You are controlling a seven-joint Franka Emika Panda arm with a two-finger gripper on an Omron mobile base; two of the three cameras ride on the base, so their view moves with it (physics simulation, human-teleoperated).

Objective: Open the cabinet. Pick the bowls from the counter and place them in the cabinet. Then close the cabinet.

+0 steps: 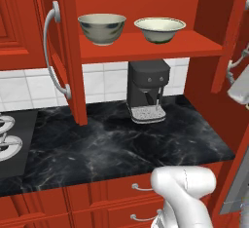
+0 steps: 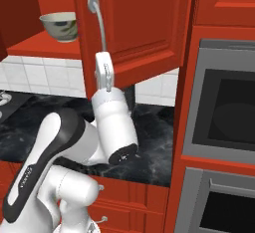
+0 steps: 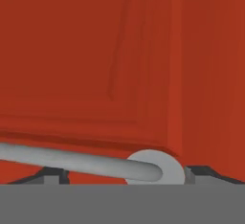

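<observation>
Left door: I see the cabinet's left door (image 1: 61, 51) swung wide open, its curved handle (image 1: 51, 51) facing me.
Bowls: both sit on the cabinet shelf (image 1: 146, 47); the deeper bowl with bluish marks (image 1: 102, 28) is on the left, the shallower green-rimmed bowl (image 1: 159, 29) just beside it on the right, apart. I judge the placing done.
Counter: the black marble counter (image 1: 107, 149) holds no bowl; a dark coffee machine (image 1: 146, 90) stands at the back under the shelf.
Right door: the right door (image 2: 134, 28) is open.
Gripper: my gripper (image 2: 104, 71) is at the lower end of the right door's handle (image 2: 97, 20), fingers spread and gripping nothing; the hand view has the bar (image 3: 76, 162) right at the tips.
Left to do: as I read it, both doors need closing.
</observation>
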